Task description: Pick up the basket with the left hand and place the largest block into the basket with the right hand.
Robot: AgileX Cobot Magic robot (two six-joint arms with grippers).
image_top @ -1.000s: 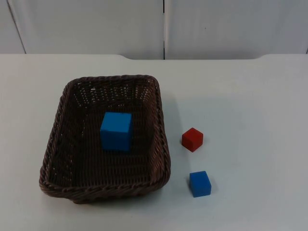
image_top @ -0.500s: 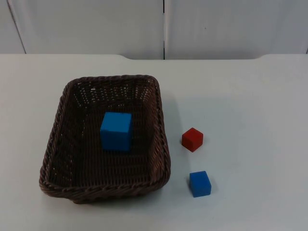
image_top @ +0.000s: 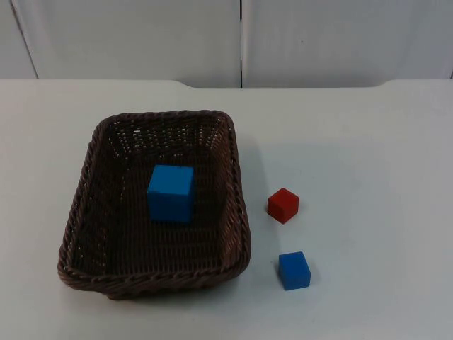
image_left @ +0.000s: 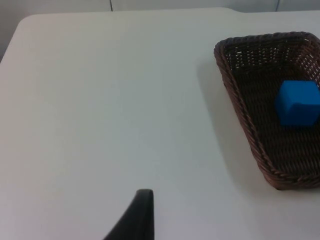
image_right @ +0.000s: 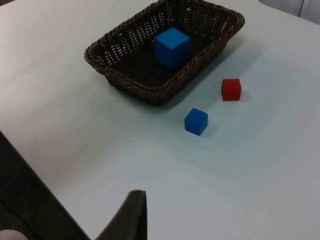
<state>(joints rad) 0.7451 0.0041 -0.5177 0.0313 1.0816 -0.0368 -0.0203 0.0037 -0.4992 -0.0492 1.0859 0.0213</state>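
The left claw (image_left: 142, 215) is hanging above bare surface (image_left: 110, 110), well apart from the basket (image_left: 240, 105); whether it is apart or together I cannot tell. The right claw (image_right: 132, 215) is likewise waiting high, far from the basket, its state not readable either. The basket is sitting flat on the surface, held by nothing. The largest blue block (image_top: 170, 193) is lying inside the basket. The red block (image_top: 283, 205) and small blue block (image_top: 294, 270) are resting just beside the basket. The task is looking finished.

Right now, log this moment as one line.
basket: on table, unheld | big blue block: in basket | red block, small blue block: on table beside it
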